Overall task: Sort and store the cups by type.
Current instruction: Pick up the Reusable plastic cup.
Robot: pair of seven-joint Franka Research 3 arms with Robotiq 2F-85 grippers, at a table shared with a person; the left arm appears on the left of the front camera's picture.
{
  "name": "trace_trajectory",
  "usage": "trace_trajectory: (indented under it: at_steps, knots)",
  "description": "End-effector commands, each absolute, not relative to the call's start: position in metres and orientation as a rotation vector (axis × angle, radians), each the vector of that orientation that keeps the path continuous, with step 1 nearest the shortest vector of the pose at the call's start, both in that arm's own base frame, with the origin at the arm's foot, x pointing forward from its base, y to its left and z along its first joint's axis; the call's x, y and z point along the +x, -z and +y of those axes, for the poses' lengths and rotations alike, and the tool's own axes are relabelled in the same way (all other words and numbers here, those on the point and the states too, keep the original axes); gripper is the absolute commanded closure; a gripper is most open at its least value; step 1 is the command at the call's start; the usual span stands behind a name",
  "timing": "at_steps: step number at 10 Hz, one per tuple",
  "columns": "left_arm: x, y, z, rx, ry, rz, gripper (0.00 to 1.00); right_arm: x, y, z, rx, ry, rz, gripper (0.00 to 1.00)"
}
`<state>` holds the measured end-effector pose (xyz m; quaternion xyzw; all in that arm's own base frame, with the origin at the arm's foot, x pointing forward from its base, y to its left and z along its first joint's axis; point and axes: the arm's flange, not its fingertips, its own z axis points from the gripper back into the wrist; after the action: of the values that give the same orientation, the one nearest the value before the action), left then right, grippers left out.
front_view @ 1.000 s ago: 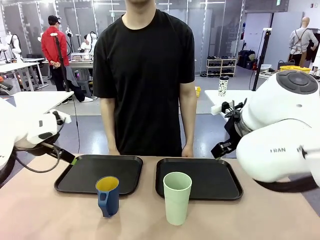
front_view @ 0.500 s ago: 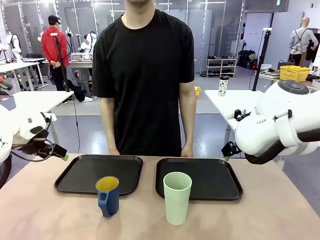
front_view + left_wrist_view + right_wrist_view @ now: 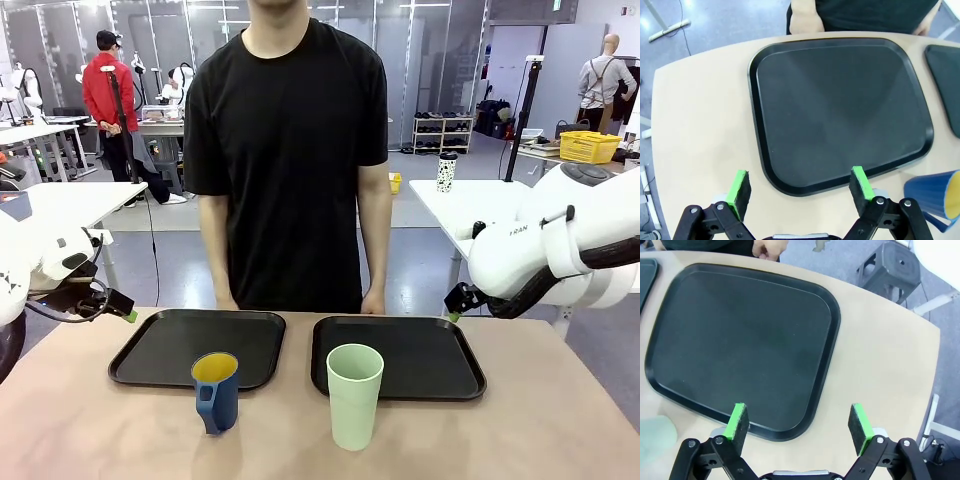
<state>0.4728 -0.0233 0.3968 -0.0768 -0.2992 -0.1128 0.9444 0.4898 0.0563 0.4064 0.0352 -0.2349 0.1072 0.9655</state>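
Note:
A dark blue mug (image 3: 216, 391) with a yellow inside and a handle stands on the table in front of the left black tray (image 3: 200, 347). The tall pale green tumbler (image 3: 354, 396) stands in front of the right black tray (image 3: 396, 356). My left gripper (image 3: 122, 308) hangs open at the table's left edge, above the left tray's (image 3: 840, 107) near corner in its wrist view, where the mug's (image 3: 935, 193) rim shows at the lower right. My right gripper (image 3: 457, 301) is open beside the right tray's (image 3: 740, 345) far right corner; the tumbler's rim (image 3: 654, 435) shows at the lower left.
A person in a black shirt stands at the far side, hands (image 3: 375, 301) resting near the table edge behind the trays. Both trays hold nothing. Bare tan tabletop (image 3: 520, 430) lies to the right and left of the cups.
Both arms have drawn back from the camera toward the table's sides. The right arm moved most, down and to the right. The cups and trays have stayed put.

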Motion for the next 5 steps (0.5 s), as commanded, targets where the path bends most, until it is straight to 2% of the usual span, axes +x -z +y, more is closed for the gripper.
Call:
trace_trajectory:
  at_steps: [1, 5]
  knots:
    - [0.4718, -0.3998, -0.0238, -0.158, 0.229, -0.615, 0.00, 0.4902, -0.4069, 0.0552, 0.068, -0.217, -0.484, 0.00]
    - [0.4718, -0.3998, -0.0238, -0.158, 0.229, -0.615, 0.00, 0.4902, -0.4069, 0.0552, 0.068, -0.217, -0.484, 0.00]
